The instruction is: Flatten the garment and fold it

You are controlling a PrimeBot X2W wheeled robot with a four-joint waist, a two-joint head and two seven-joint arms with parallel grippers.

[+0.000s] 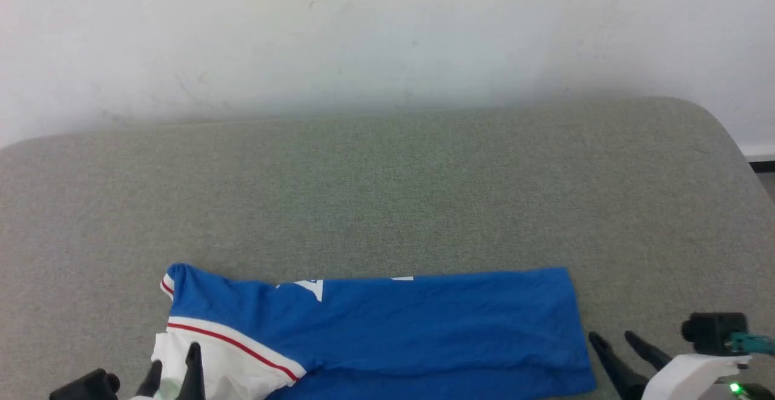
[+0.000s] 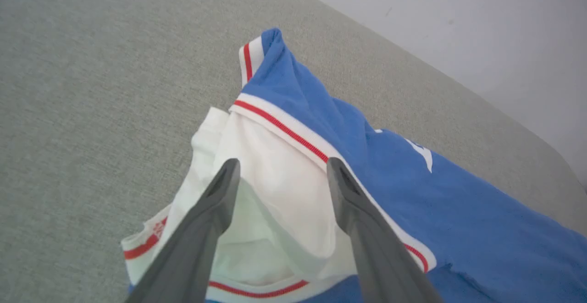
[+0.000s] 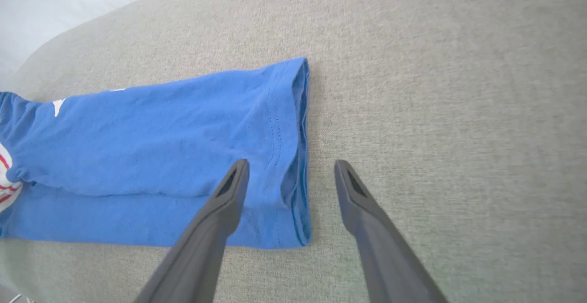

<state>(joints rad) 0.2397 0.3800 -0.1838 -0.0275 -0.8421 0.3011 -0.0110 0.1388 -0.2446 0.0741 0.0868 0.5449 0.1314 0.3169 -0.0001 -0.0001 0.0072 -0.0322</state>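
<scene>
Royal-blue short-sleeved shirt (image 1: 424, 327) — white sleeve (image 2: 275, 156) between left tool (image 2: 283, 165) fingers, hem (image 3: 300, 133) between right tool (image 3: 292, 165) fingers — both spread wide, empty.

Light is bright, soft and even in all three views. In the head view the wall (image 1: 387, 31) at the top is almost washed out, with a pale shadow band where it meets the grey surface (image 1: 387, 194). In the left wrist view the white sleeve (image 2: 275, 174) glares a little, and the fingers (image 2: 192, 248) at the bottom edge look slightly soft.
</scene>
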